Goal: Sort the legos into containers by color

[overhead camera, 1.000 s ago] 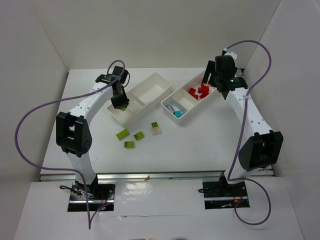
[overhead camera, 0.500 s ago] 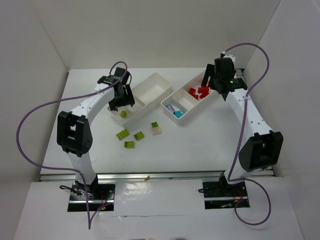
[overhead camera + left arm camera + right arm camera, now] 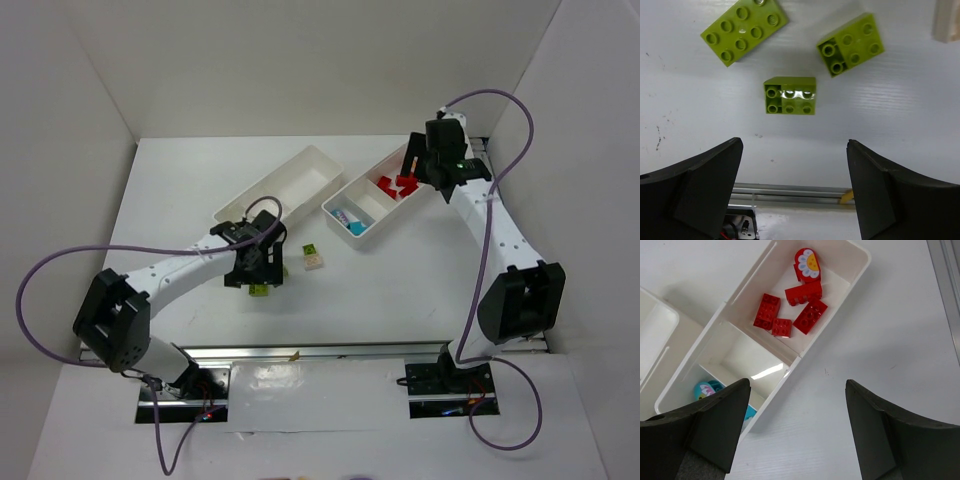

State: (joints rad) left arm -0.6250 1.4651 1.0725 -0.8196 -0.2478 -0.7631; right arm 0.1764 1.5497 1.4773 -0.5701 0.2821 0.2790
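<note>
From above, the left pincer (image 3: 258,272) hangs low over a cluster of green bricks (image 3: 259,290) lying left of the middle of the table (image 3: 420,280), toward its near edge. Another green brick (image 3: 310,248) and a beige brick (image 3: 314,262) sit just beside the cluster. Both trays lie toward the far edge, the left tray (image 3: 300,175) and the right tray (image 3: 368,203) side by side. The right pincer (image 3: 412,170) hovers over the right tray's far compartment. The left wrist view shows the left pincer spread wide and holding nothing, with three green bricks past its tips and the middle green brick (image 3: 790,95) nearest. The step in hand looks like reaching for a green brick, so the next move calls for lowering to straddle that one and closing. The right wrist view shows the right pincer well open and empty above the red bricks (image 3: 790,310), with a blue piece (image 3: 707,390) in the other compartment.
</note>
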